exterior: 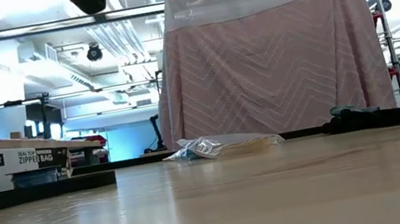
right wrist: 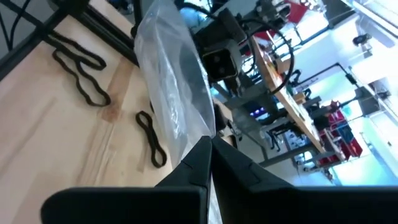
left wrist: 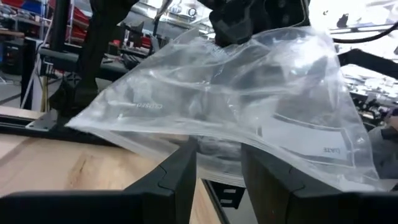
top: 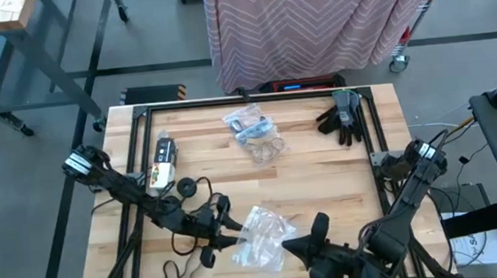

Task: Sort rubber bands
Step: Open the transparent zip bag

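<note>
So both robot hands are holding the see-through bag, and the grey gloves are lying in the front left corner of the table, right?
Not quite. Only the right gripper pinches the clear bag, and the high view shows the grey gloves lying near the table's far right corner, not the front left. There lie only black rubber bands.
</note>
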Motion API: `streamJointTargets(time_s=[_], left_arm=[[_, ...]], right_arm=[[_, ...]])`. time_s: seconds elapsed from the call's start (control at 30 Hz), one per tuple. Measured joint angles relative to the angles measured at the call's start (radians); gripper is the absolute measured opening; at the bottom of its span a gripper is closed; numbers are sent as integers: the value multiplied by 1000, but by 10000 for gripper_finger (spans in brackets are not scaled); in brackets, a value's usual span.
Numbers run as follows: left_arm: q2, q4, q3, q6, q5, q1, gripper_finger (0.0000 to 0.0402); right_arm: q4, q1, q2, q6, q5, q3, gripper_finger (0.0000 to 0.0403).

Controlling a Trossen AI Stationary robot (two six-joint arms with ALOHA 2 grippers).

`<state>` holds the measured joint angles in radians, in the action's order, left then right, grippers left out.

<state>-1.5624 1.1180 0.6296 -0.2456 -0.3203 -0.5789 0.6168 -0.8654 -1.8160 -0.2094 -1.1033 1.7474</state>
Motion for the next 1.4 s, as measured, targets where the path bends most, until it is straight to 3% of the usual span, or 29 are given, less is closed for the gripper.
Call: streamJointTargets(time_s=[0.27,0.57,0.87,1.07,1.27,1.4], left_arm=[[-10,134,4,47,129,0,113],[-67,130,40,82,138,5,113],[-38,109,-4,130,108,3,115],[-42,60,-12,116,89,4,148],[-43,60,29,185,217,-8,190],[-43,66,58,252,231,-15,194]], right_arm=[[-49,7,-1,-46,29,-2,0],[-94,37,-55,-120,74,-5,0],[-162,2,-60,-212,-72,-5,0],[-237,-5,-59,-279,-78,-5,0],[-234,12,-59,-267,-78,-5,0],[-234,17,-59,-263,-78,-5,0]])
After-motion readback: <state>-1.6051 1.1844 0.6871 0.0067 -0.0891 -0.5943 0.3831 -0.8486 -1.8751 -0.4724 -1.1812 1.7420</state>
